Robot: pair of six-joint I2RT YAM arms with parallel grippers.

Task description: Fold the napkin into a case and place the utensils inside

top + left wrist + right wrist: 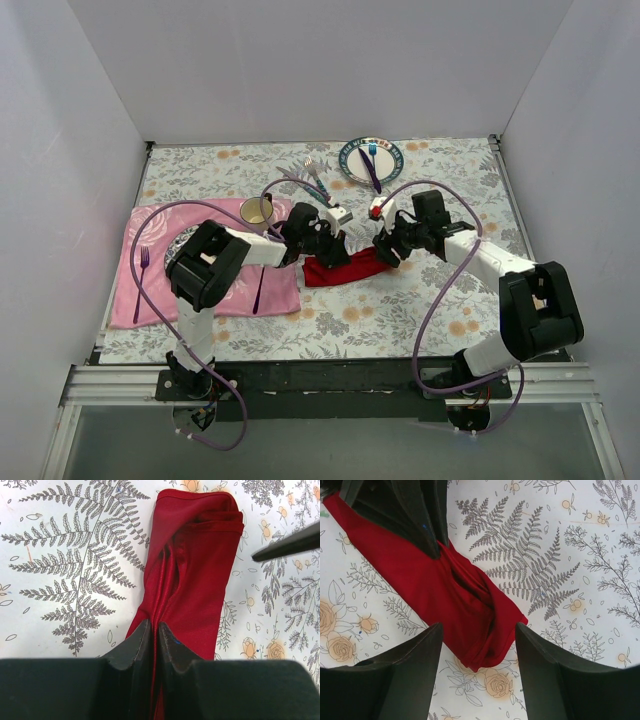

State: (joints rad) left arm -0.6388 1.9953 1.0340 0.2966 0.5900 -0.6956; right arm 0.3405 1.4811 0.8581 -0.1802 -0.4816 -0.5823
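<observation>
**anon:** which way does the napkin [347, 270] lie from your claws?

**me:** It's a long red roll on the tablecloth [400, 310], stretched beneath them. My left claw [154, 630] pinches it near the middle; my right claw [479, 630] is spread wide, straddling one end, nothing grabbed.

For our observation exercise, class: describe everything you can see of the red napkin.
The napkin is plain deep-red cloth, slightly shiny, bunched into a long creased roll lying flat on the floral tablecloth beside the pink mat. The left end effector pinches it near the middle; one end lies inside the open right end effector, apparently untouched.
</observation>
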